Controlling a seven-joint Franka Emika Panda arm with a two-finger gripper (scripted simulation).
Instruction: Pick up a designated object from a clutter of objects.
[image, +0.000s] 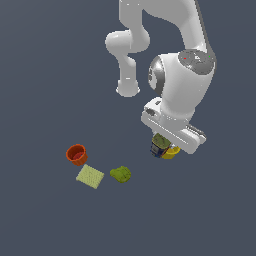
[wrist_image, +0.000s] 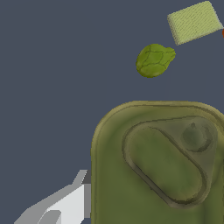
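In the exterior view, the arm's gripper is closed around the olive-green can, which sits directly under the white hand, its dark blue end facing the exterior view's left. A yellow cup shows just behind the can, partly hidden by it. Whether the can touches the tabletop cannot be told. Well apart, toward the exterior view's left, lie a lumpy green blob, a pale yellow-green flat square and a red-orange cup. The wrist view is filled largely by the can's olive top with its oval recess, one grey finger against its side.
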